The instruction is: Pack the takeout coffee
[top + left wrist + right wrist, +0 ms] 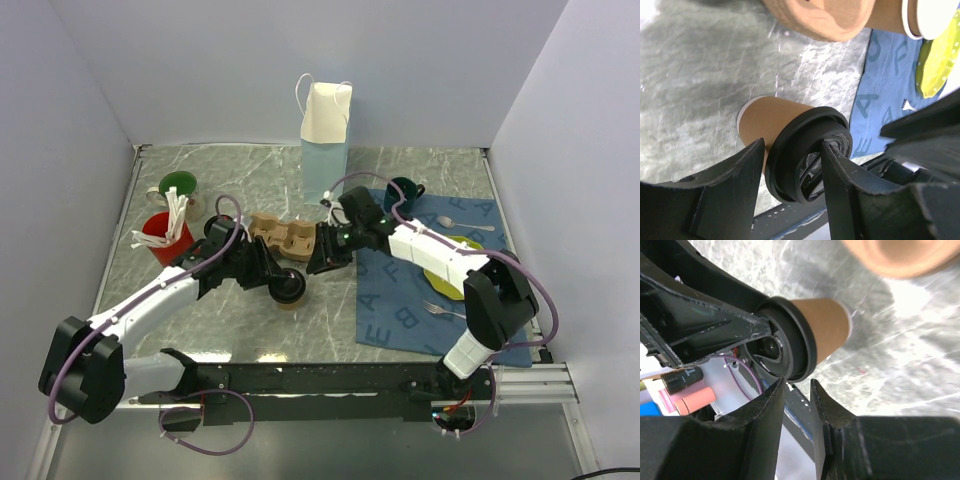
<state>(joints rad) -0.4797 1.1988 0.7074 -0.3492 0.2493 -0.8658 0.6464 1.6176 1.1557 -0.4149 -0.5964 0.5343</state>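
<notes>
The takeout coffee [289, 288] is a tan kraft cup with a black lid [807, 155]. My left gripper [272, 272] is part open at the lid's rim, one finger [742, 180] outside the rim and the other [840, 175] on the lid's top. The cup [771, 117] is upright and low down at the marble table; I cannot tell whether it touches. My right gripper [318, 262] sits just right of the cup, its jaws nearly shut with a narrow empty slit [797, 390], beside the lid [795, 347].
A brown pulp cup carrier [283, 235] lies behind the cup. A pale paper bag [325, 125] stands at the back. A red cup [165, 238] stands left and a green mug [405, 190] right. A blue mat [400, 300] holds a yellow plate [450, 265], spoon and fork.
</notes>
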